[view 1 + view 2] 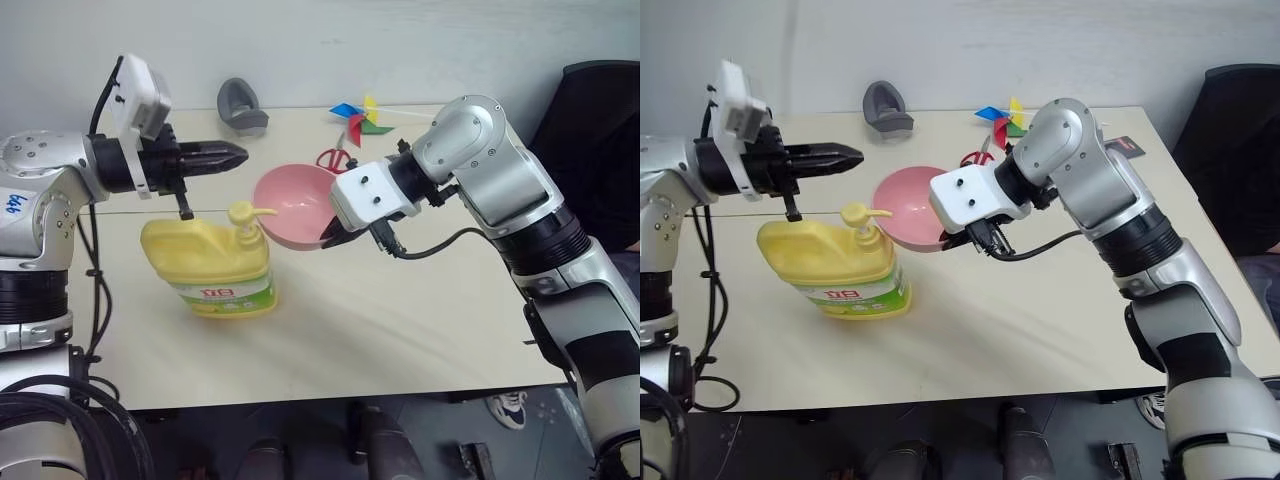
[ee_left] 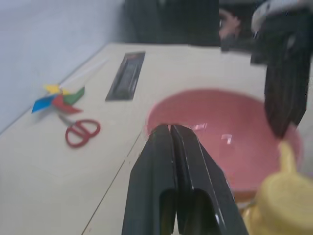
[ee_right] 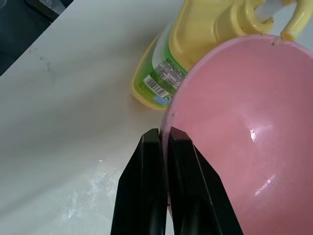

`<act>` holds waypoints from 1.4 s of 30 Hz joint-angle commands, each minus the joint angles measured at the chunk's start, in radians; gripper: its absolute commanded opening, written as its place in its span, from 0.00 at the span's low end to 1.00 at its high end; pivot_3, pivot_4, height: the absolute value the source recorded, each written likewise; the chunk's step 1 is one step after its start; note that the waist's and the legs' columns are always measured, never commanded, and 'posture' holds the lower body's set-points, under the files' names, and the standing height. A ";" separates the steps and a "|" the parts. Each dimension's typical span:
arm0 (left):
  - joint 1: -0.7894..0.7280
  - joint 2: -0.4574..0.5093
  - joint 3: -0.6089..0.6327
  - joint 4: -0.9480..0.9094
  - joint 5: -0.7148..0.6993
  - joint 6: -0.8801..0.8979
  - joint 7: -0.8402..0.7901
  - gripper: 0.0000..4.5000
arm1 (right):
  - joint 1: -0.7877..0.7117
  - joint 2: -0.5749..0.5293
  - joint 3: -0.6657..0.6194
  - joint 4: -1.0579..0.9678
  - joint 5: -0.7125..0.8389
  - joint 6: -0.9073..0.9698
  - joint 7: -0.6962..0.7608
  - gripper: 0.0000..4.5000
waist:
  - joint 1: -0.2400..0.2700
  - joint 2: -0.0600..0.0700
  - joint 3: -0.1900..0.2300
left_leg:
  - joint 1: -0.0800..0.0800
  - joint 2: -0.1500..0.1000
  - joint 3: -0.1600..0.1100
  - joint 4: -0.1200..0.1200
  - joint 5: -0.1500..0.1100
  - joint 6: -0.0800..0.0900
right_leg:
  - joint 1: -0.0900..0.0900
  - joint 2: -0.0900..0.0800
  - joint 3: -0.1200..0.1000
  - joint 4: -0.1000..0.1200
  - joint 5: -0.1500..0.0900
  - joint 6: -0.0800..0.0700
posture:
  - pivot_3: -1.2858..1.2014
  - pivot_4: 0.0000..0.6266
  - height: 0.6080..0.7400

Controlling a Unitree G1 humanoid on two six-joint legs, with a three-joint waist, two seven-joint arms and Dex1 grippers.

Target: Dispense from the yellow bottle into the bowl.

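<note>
Here the desk (image 1: pixel 400 330) is a pale cream surface carrying everything else. The largest thing on it is the yellow bottle (image 1: pixel 205 258), a squat jug with a built-in handle, standing upright toward the robot's left side, its green-and-white label facing the near edge and its yellow pump nozzle (image 1: pixel 246 216) pointing toward the bowl. The pink bowl (image 1: pixel 292 206) is just beside the bottle on its right, tilted so that its glossy inside faces up and toward the bottle, with its rim close under the nozzle tip.

The right gripper (image 3: pixel 165 147) comes in from the right and angles downward; its black fingers are clamped on the bowl's rim, one finger inside and one outside the wall, holding the bowl at that tilt. The left gripper (image 1: pixel 236 155) is level above the bottle and behind the pump, clear of both; its fingers (image 2: pixel 193 161) are pressed together with nothing between them, pointing toward the bowl.

Smaller things lie toward the far edge of the desk: a grey curved object (image 1: pixel 241 107), a flat dark rectangular item (image 2: pixel 126 75), a pair of red-handled scissors (image 2: pixel 80 132) and, next to the scissors, a small paper pinwheel (image 1: pixel 360 117) in blue, yellow, red and green.
</note>
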 commanded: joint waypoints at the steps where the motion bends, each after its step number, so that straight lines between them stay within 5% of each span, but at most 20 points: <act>1: -0.008 0.011 0.043 -0.102 -0.079 0.065 -0.008 0.02 | -0.019 -0.015 -0.019 -0.051 0.036 0.017 0.057 0.00 | -0.001 0.000 0.000 | 0.000 0.000 0.000 0.000 0.000 0.000 | 0.000 0.000 0.000 0.000 0.000 0.000 | 0.52 0.24 1.00; 42: 0.312 0.051 -0.061 -0.255 0.029 -0.041 0.011 0.02 | -0.020 -0.019 -0.021 -0.085 0.059 0.048 0.057 0.00 | -0.005 0.000 0.000 | 0.006 0.000 0.001 0.000 0.000 0.000 | 0.005 0.000 0.002 0.002 0.001 -0.002 | 0.52 0.24 1.00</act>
